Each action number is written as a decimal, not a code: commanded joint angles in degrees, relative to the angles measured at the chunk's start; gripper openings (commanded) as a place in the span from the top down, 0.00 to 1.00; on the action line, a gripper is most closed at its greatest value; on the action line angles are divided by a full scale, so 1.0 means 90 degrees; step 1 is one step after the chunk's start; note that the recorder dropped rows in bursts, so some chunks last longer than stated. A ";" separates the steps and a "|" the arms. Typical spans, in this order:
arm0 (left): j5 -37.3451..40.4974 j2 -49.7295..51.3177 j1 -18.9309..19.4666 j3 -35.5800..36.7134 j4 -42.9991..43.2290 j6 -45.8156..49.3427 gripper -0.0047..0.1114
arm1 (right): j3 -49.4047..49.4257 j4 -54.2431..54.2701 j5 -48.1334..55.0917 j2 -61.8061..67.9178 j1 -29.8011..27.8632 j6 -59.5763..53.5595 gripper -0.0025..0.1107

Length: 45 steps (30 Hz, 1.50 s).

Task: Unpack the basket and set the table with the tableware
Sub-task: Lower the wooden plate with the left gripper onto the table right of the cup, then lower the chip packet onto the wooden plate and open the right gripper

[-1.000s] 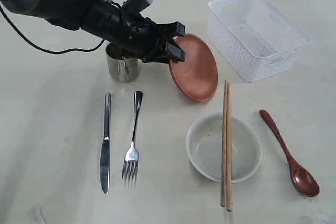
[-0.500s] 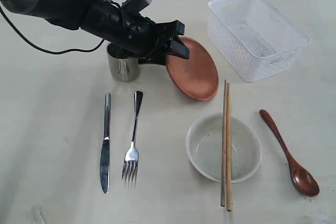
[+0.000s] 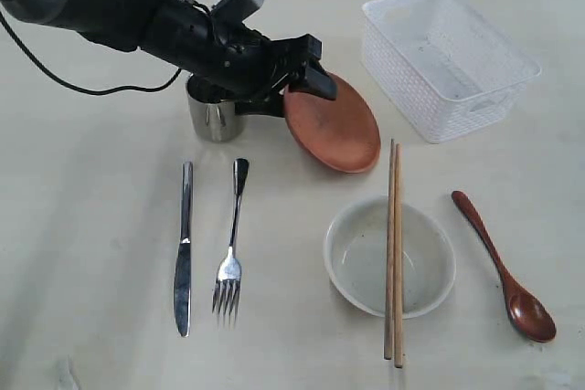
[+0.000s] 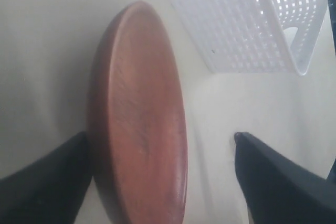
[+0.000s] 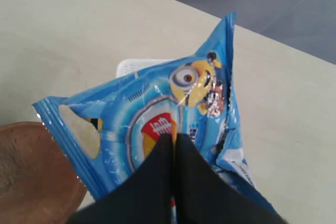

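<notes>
The left gripper [image 3: 318, 67] stood spread about the rim of the plate [image 3: 336, 132], toward the table's [image 3: 91, 244] far edge beside the cup [image 3: 212, 118]. The plate looked stiff and smooth (perhaps slippery), best taken at the rim. The right gripper [image 5: 174, 141] pinched a bag [image 5: 152, 103].

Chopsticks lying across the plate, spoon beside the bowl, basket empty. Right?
No. The chopsticks lie across the bowl, not the plate; the exterior view shows it. The spoon beside the bowl and the empty basket both hold.
</notes>
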 commanded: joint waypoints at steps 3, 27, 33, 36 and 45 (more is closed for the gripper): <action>0.0087 -0.0048 -0.0028 -0.0040 0.0089 -0.0128 0.34 | -0.0031 -0.0005 -0.0086 -0.0023 -0.0038 -0.0046 0.98; 0.0637 -0.0714 0.0638 -0.0196 0.0173 -0.0098 0.74 | -0.0031 0.0045 0.0224 0.0179 -0.0054 0.0159 0.98; 0.1034 -0.1404 0.1112 -0.0209 0.0216 0.0075 0.96 | -0.0031 0.1351 0.0694 0.0859 -0.0054 -0.0570 0.98; 0.1180 -0.1732 0.1370 -0.0209 0.0273 0.0098 0.96 | -0.0031 0.1665 0.0847 0.1156 0.0114 -0.0997 0.98; 0.1336 -0.2955 0.2182 0.0335 0.0508 0.0410 0.96 | -0.0031 0.1638 0.0312 0.2039 0.0970 -0.1560 0.98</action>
